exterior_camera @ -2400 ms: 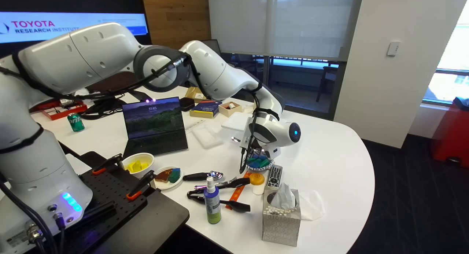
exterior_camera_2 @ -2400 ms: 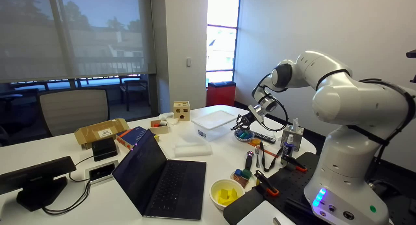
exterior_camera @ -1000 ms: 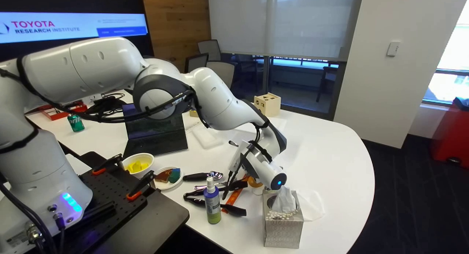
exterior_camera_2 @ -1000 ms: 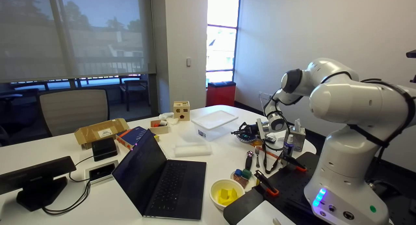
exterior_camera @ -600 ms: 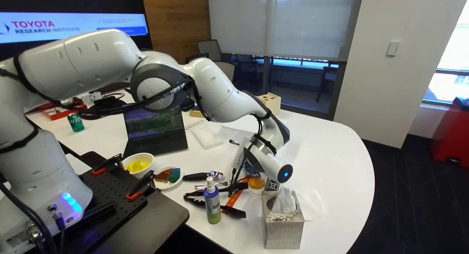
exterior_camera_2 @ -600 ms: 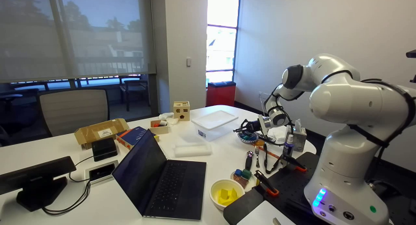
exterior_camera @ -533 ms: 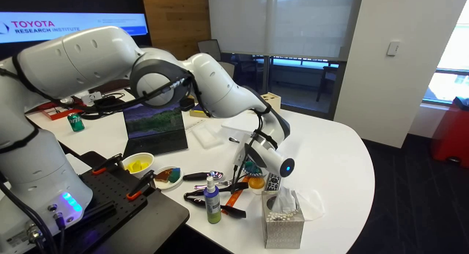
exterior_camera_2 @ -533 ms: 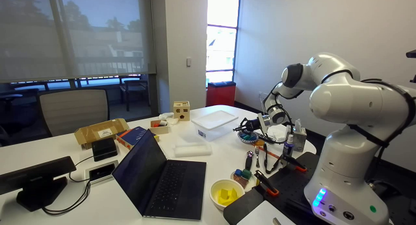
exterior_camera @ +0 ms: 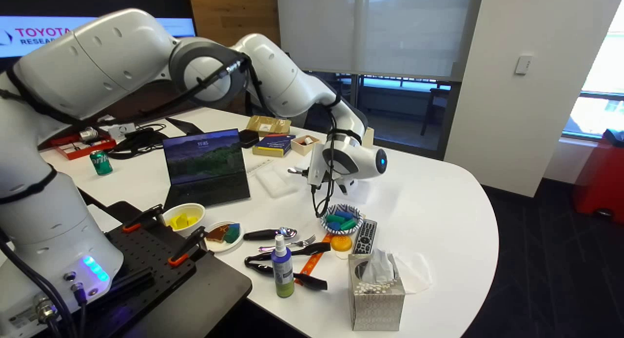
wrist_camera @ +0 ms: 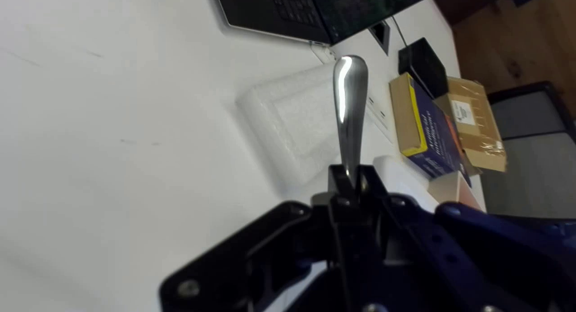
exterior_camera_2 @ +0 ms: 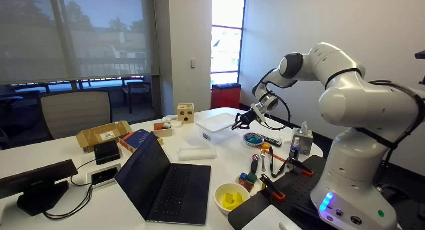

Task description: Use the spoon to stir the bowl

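In the wrist view, see the claw closed firmly on the spoon, with long axis from twelve to six o'clock and only the rounded upper end visible. In an exterior view, find the patterned bowl on the counter, apart from the claw and toward its five o'clock, with the spoon's visible end pointing to nine. In an exterior view, find the patterned bowl toward four o'clock from the claw; so, after stirring, probably carry the spoon away from it, then lower and release.
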Available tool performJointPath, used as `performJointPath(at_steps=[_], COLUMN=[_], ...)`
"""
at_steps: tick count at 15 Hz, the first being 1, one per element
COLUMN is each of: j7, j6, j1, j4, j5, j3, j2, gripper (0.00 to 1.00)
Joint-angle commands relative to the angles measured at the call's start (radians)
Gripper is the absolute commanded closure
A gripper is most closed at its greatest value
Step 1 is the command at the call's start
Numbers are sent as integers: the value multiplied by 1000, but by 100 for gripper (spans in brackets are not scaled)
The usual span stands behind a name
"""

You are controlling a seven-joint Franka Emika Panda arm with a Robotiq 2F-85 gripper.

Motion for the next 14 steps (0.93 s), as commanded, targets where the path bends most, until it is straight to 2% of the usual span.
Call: performJointPath(at_steps=[1, 4, 8, 14], j7=[101, 180, 331, 497], j6=[42, 122, 172, 154], j1=[130, 218, 300, 324], j4=[-65, -59, -57, -31], j5=[-62, -114, -253, -457], j3=[-84, -138, -186, -182], j2=[-61, -45, -26, 9], gripper=[98, 98, 98, 98])
